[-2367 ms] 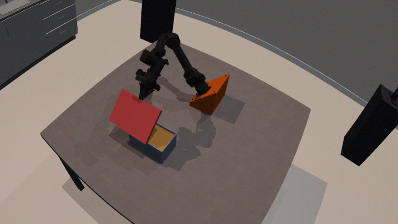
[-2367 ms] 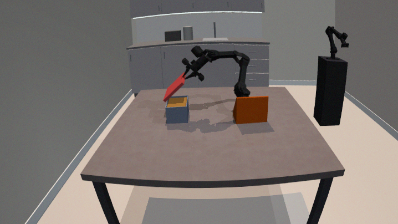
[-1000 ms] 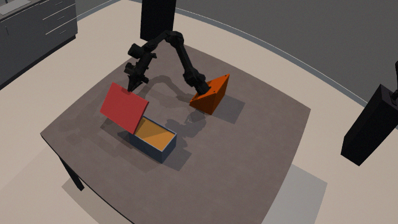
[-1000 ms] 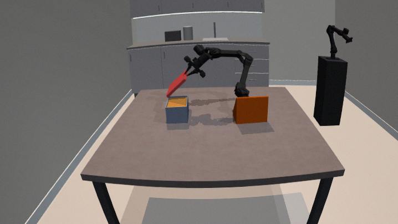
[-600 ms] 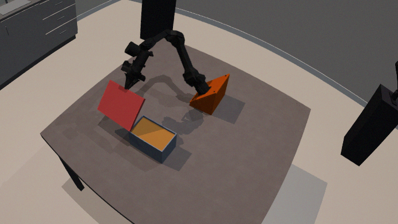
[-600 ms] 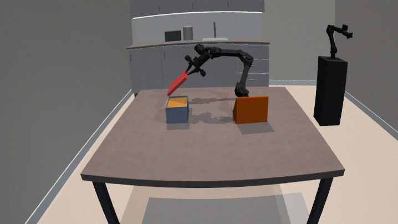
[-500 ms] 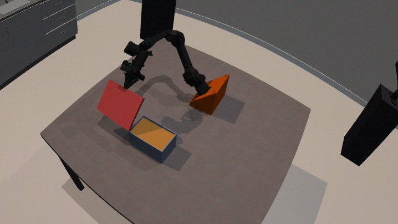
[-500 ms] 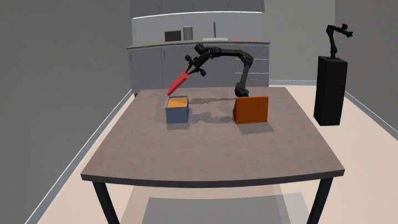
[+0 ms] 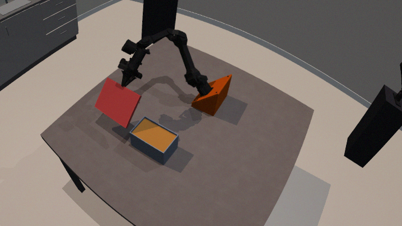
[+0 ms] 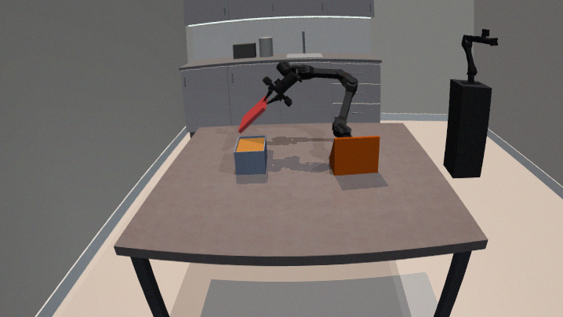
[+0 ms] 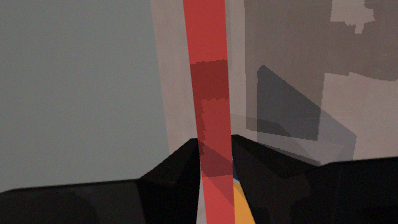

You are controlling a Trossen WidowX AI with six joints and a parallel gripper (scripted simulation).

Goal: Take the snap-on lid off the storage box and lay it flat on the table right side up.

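My gripper [image 9: 122, 85] [image 10: 266, 102] [image 11: 214, 144] is shut on one edge of the red lid [image 9: 117, 102] [image 10: 252, 114] [image 11: 209, 40]. The lid hangs in the air, steeply tilted, with its lower edge pointing away from the gripper. It is clear of the box in the top and exterior views, and it shows edge-on between the fingers in the wrist view. The blue storage box [image 9: 147, 149] [image 10: 250, 162] stands upright and uncovered on the table [image 9: 224, 168] [image 10: 291, 213], with an orange surface inside its rim. In the wrist view only a sliver of the box shows beside the right finger.
An orange wedge-shaped stand [image 9: 223, 89] [image 10: 356, 155] carries the arm's base, to the right of the box. A second small arm stands on a black pedestal [image 9: 368, 132] [image 10: 466, 129] off the table. The table's left edge runs beyond the lid in the top view.
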